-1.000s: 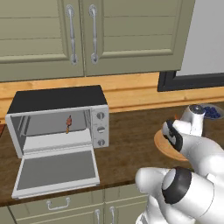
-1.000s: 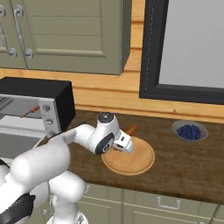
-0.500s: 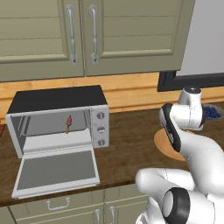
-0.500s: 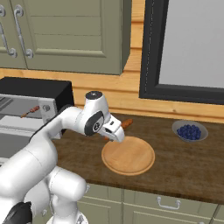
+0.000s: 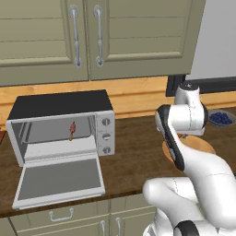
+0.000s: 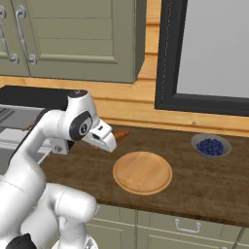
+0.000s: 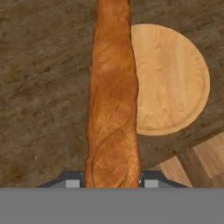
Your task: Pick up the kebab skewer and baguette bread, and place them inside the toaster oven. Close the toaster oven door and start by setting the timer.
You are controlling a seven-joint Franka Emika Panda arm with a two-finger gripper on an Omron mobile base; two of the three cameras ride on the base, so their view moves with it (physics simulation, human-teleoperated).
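My gripper is shut on the baguette bread, a long orange-brown loaf that sticks out straight ahead of the fingers. In the right base view the gripper hovers above the counter, left of the round board, with the baguette bread's tip poking out behind it. The silver toaster oven stands at the left with the toaster oven door folded down flat. Inside, on the rack, lies the kebab skewer.
A round wooden board lies on the dark counter right of the gripper, and also right of the baguette in the hand view. A bowl of blueberries sits further right. Cabinets hang above.
The arm has lifted the baguette off the round board and swung it up and left, towards the oven side of the counter. The oven and skewer have not moved.
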